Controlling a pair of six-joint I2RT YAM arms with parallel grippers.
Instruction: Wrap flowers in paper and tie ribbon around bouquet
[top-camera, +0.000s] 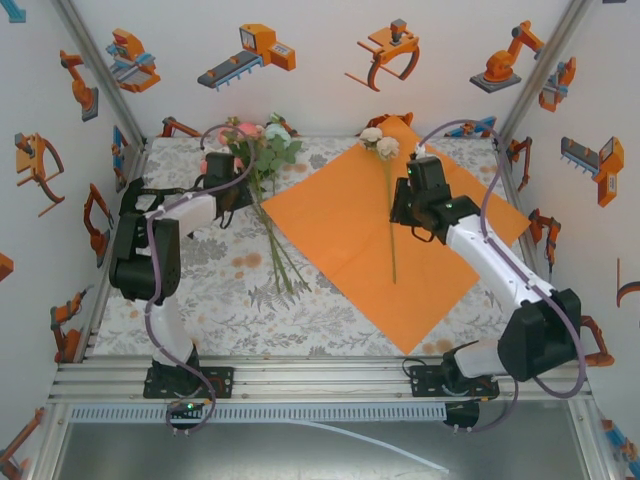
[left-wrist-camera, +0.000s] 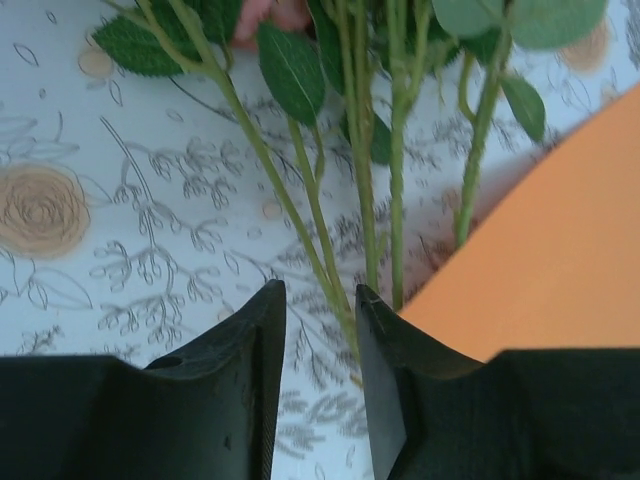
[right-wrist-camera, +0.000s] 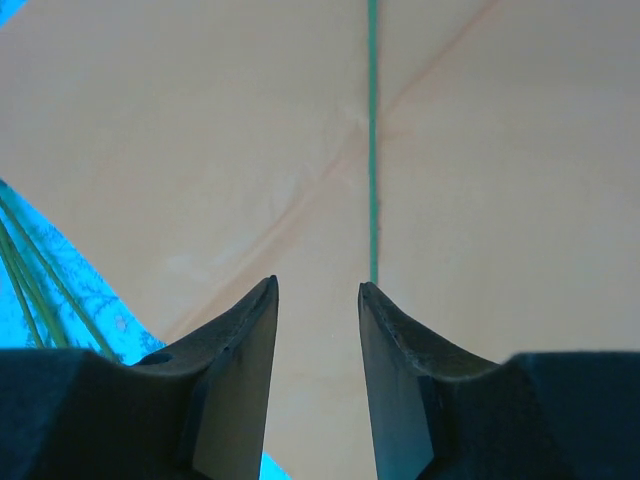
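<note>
The orange paper (top-camera: 340, 250) lies flat on the table's middle and right, one corner towards me. A bunch of pink, cream and green flowers (top-camera: 255, 140) lies left of it, stems running to the paper's edge. My left gripper (top-camera: 248, 200) is low over those stems (left-wrist-camera: 310, 200); its jaws (left-wrist-camera: 320, 290) stand open a finger's width, one stem passing between the tips beside the right finger. Two cream flowers lie on the paper. My right gripper (top-camera: 403, 212) hovers open over the paper (right-wrist-camera: 200, 120), these flowers' stem (right-wrist-camera: 372, 150) ahead of its right fingertip. The ribbon is out of view.
A leaf-printed tablecloth (top-camera: 200, 300) covers the table. White walls with orange robot pictures close in the left, back and right sides. An aluminium rail (top-camera: 300, 375) runs along the near edge between the arm bases.
</note>
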